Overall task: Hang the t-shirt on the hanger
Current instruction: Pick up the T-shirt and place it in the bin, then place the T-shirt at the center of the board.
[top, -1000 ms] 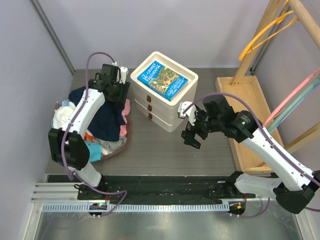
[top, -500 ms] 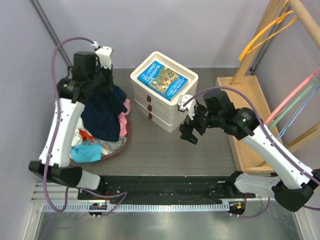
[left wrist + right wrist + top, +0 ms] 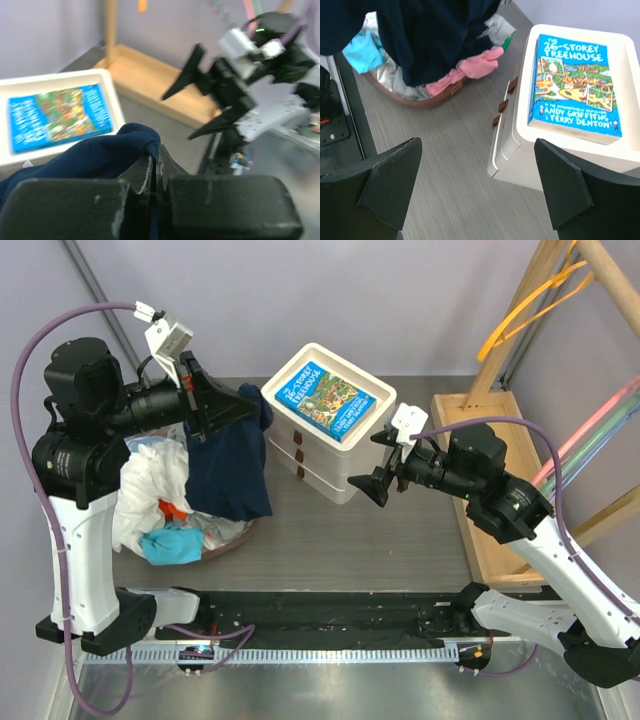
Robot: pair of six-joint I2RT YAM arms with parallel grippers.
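Hanging from left end effector (image 3: 243, 402) (clamped tight): t-shirt (image 3: 230, 468), draped below.

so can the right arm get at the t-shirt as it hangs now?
Probably yes. The right gripper is open and roughly faces the t-shirt, which hangs from the shut left gripper over the basket. Only table lies between; the white box stack sits off to the side.

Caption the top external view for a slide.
Left gripper holds the navy t-shirt above the basket; right gripper open beside the white boxes.
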